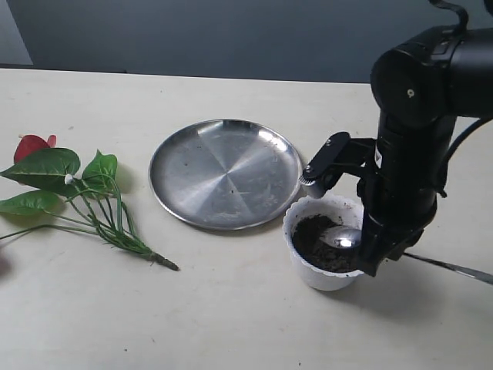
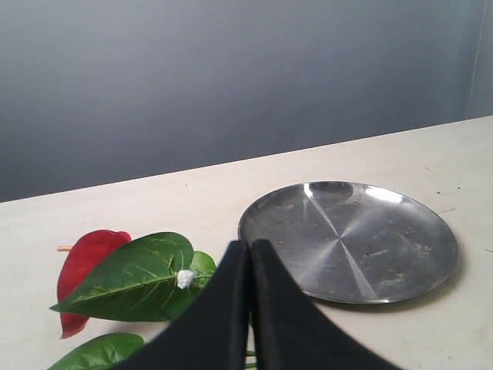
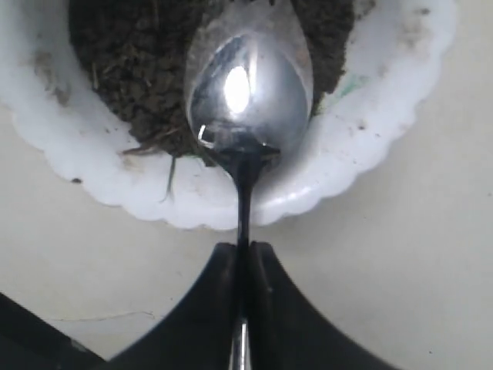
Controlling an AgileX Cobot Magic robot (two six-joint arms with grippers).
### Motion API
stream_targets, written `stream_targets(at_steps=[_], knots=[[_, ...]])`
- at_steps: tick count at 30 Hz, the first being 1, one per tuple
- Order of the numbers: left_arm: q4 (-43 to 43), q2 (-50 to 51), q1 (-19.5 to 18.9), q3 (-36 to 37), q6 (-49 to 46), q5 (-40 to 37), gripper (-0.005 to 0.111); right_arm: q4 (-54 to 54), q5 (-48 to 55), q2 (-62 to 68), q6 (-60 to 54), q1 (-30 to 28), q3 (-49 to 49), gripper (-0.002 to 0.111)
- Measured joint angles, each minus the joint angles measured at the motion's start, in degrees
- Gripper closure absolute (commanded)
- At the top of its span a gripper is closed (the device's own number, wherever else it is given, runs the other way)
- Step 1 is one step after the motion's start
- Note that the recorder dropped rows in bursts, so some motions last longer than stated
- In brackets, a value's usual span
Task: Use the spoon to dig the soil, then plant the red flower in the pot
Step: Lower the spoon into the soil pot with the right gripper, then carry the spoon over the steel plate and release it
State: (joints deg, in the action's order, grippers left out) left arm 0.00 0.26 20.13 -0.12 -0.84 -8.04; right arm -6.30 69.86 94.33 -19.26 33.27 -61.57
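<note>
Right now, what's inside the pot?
The pot holds dark soil, with the spoon bowl over it, handle clamped in the right gripper. Soil beneath the spoon bowl is hidden, and how deep the soil goes can't be seen.

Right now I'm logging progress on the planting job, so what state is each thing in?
spoon: held by its handle, bowl over the soil, empty
soil: in the pot
pot: upright, beside the plate
red flower: lying on the table, unplanted
plate: flat, nothing on it
right gripper: shut on the spoon handle
left gripper: shut, empty
</note>
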Motion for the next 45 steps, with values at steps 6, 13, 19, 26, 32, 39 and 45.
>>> stream_targets(at_steps=[6, 13, 19, 26, 32, 39, 45], knots=[[0.0, 0.0, 0.0, 0.0, 0.0, 0.0, 0.106, 0.6, 0.0, -2.6, 0.8, 0.0, 0.0, 0.109], [0.0, 0.0, 0.0, 0.0, 0.0, 0.0, 0.106, 2.5, 0.2, 1.5, 1.0, 0.0, 0.0, 0.109], [0.0, 0.0, 0.0, 0.0, 0.0, 0.0, 0.106, 2.3, 0.0, -0.2, 3.2, 0.0, 0.1, 0.109], [0.0, 0.0, 0.0, 0.0, 0.0, 0.0, 0.106, 5.1, -0.1, -3.9, 3.9, 0.0, 0.1, 0.109], [0.0, 0.0, 0.0, 0.0, 0.0, 0.0, 0.106, 5.4, 0.0, -0.8, 4.1, 0.0, 0.1, 0.109], [0.0, 0.0, 0.0, 0.0, 0.0, 0.0, 0.106, 5.0, -0.1, -3.2, 4.5, 0.0, 0.1, 0.109], [0.0, 0.0, 0.0, 0.0, 0.0, 0.0, 0.106, 5.3, -0.1, -10.4, 5.7, 0.0, 0.1, 0.109]])
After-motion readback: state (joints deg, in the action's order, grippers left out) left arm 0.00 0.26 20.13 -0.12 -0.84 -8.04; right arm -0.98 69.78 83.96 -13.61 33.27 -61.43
